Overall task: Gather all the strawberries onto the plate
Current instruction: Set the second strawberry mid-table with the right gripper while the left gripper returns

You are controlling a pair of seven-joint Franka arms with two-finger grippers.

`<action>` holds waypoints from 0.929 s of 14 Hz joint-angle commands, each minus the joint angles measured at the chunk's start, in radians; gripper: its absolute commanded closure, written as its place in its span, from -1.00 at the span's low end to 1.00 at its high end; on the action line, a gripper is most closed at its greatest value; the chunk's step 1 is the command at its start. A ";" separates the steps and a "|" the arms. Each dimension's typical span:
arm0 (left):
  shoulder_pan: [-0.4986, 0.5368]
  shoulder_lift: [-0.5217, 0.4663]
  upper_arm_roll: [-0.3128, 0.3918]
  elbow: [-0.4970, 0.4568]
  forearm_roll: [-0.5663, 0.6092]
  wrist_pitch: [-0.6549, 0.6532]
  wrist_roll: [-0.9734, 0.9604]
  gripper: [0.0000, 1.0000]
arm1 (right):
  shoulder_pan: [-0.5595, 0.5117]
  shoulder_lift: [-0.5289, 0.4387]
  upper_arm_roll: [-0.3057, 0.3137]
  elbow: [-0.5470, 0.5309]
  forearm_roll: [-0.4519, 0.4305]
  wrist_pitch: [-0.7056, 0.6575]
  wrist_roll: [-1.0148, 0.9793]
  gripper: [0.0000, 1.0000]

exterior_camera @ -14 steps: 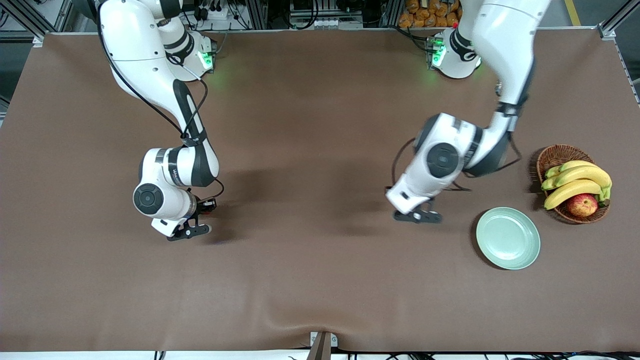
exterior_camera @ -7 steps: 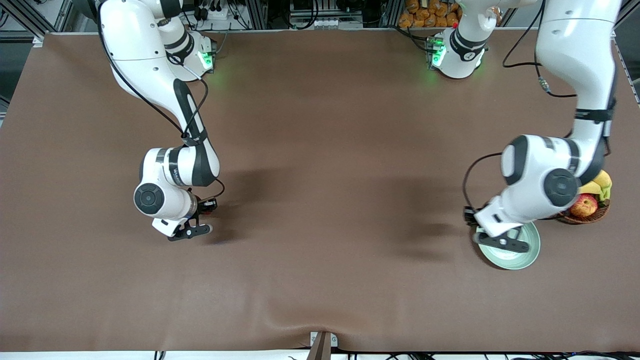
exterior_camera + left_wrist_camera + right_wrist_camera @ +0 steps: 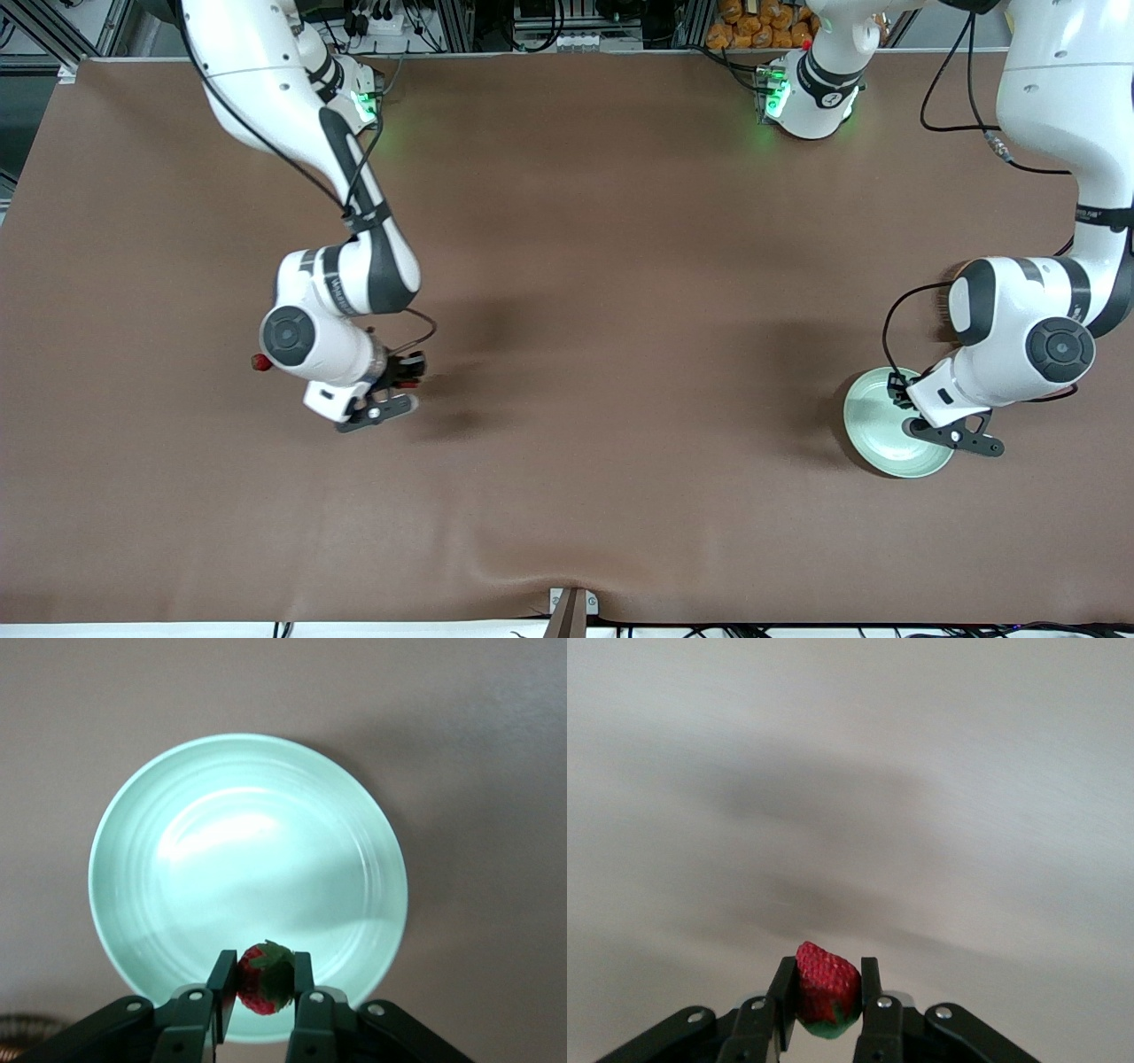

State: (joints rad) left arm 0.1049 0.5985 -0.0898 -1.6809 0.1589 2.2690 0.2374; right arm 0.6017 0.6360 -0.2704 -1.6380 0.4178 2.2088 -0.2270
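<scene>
Front view: we see the left gripper (image 3: 952, 434) over the plate (image 3: 873, 425) near the surface's left-arm edge; a third strawberry (image 3: 260, 361) lies beside the right arm.

Left wrist view: our fingers (image 3: 227, 988) pinch a strawberry (image 3: 265, 978).

Right wrist view: the right gripper (image 3: 826, 997) clamps another strawberry (image 3: 827, 985) above bare surface (image 3: 921, 771).

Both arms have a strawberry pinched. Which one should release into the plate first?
Left, probably. The left gripper holds its strawberry over the plate rim. The right gripper holds its strawberry over bare table, toward the right arm's end.
</scene>
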 commanded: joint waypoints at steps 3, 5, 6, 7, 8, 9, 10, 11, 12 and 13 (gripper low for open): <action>0.004 0.085 -0.013 0.073 0.024 0.056 0.028 0.79 | 0.062 0.017 0.086 0.082 0.114 0.009 -0.006 1.00; 0.004 0.090 -0.013 0.076 0.022 0.057 0.028 0.48 | 0.099 0.053 0.086 0.128 0.151 0.015 0.073 1.00; 0.004 0.090 -0.013 0.076 0.021 0.058 0.028 0.34 | 0.125 0.076 0.088 0.162 0.151 0.026 0.122 1.00; 0.004 0.092 -0.013 0.076 0.014 0.058 0.028 -0.06 | 0.154 0.100 0.088 0.191 0.151 0.047 0.180 1.00; 0.004 0.090 -0.013 0.076 0.014 0.058 0.028 -0.32 | 0.183 0.126 0.088 0.219 0.151 0.089 0.234 1.00; 0.004 0.086 -0.013 0.076 0.013 0.058 0.027 -0.73 | 0.217 0.157 0.088 0.245 0.151 0.141 0.283 1.00; 0.004 0.081 -0.014 0.078 0.013 0.058 0.028 -0.76 | 0.245 0.189 0.088 0.268 0.151 0.196 0.323 1.00; 0.004 0.075 -0.016 0.078 0.013 0.057 0.028 -0.80 | 0.271 0.224 0.088 0.295 0.151 0.251 0.346 1.00; 0.004 0.069 -0.019 0.078 0.013 0.056 0.023 -0.92 | 0.292 0.259 0.088 0.329 0.151 0.302 0.356 1.00; 0.003 0.061 -0.021 0.078 0.011 0.056 0.019 -0.98 | 0.311 0.301 0.088 0.361 0.151 0.345 0.354 1.00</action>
State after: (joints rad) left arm 0.1041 0.6798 -0.1013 -1.6055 0.1590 2.3297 0.2539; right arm 0.8852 0.8369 -0.1716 -1.3899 0.5482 2.5013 0.1087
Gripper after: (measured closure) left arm 0.211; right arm 0.678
